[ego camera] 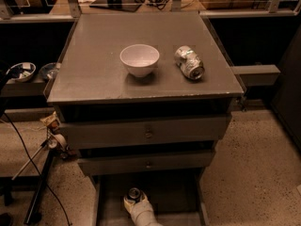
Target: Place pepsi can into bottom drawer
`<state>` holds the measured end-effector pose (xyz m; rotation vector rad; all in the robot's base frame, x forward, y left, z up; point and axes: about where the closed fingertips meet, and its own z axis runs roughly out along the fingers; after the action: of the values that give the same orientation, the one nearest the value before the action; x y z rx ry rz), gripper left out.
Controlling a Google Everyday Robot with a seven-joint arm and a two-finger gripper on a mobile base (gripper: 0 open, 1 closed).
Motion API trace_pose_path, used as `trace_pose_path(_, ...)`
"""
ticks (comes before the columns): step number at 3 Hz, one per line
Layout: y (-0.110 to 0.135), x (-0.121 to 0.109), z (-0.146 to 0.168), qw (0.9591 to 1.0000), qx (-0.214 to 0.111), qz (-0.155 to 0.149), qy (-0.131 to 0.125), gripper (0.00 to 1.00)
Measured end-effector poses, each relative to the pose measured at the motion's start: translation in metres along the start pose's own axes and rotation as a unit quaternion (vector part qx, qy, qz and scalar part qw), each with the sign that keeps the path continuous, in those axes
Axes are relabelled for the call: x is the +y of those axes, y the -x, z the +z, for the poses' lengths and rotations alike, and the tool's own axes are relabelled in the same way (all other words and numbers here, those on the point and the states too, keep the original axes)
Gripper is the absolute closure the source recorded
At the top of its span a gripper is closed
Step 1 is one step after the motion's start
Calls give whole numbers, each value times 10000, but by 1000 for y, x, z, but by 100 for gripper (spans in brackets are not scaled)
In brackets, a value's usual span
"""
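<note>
Your gripper (135, 201) sits at 6 o'clock, low inside the open bottom drawer (175, 202), with the pepsi can (135, 193) upright at its tip. Whether it clamps the can, I cannot tell. Judged remaining: release, then withdrawal.

Gripper (137, 205) in bottom drawer (176, 202) half hides pepsi can (134, 193).

no legible text, labels or numbers

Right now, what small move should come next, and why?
Probably open the claw and let go: it grips the small dark can with a silver top, which is already low inside the open bottom grey metal drawer.
</note>
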<state>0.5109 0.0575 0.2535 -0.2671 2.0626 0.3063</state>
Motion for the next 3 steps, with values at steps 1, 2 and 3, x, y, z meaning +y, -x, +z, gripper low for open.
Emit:
trace_pose_path(1,-8,-1,6,9998,-37,43,-184,100)
trace_pose_path(2,-21,-5,13,9987,8,211,-466,100)
trace_pose_path(3,-34,-5,18,9969,70,367,-688,100)
